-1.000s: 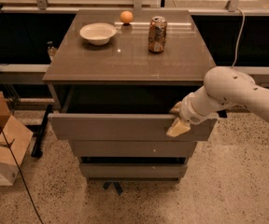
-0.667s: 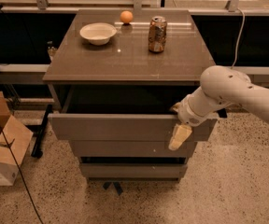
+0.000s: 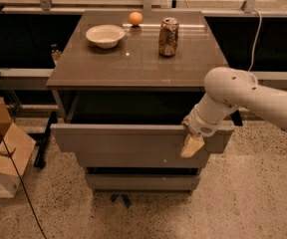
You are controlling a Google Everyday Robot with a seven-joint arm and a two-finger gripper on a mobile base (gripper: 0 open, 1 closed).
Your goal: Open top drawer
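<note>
The top drawer is a wide grey-brown handleless front under the cabinet's tabletop. It stands pulled out toward me, with a dark gap open behind its upper edge. My gripper hangs on the end of the white arm, which comes in from the right. It points down over the right part of the drawer front, just below its top edge. A narrower drawer front shows below.
On the tabletop stand a white bowl, a small orange ball and a dented can. An open cardboard box and a cable lie on the floor at the left. A black bar leans beside the cabinet.
The gripper's tip has dropped from the drawer front's top edge to a little lower over the panel. The drawer has come out slightly further.
</note>
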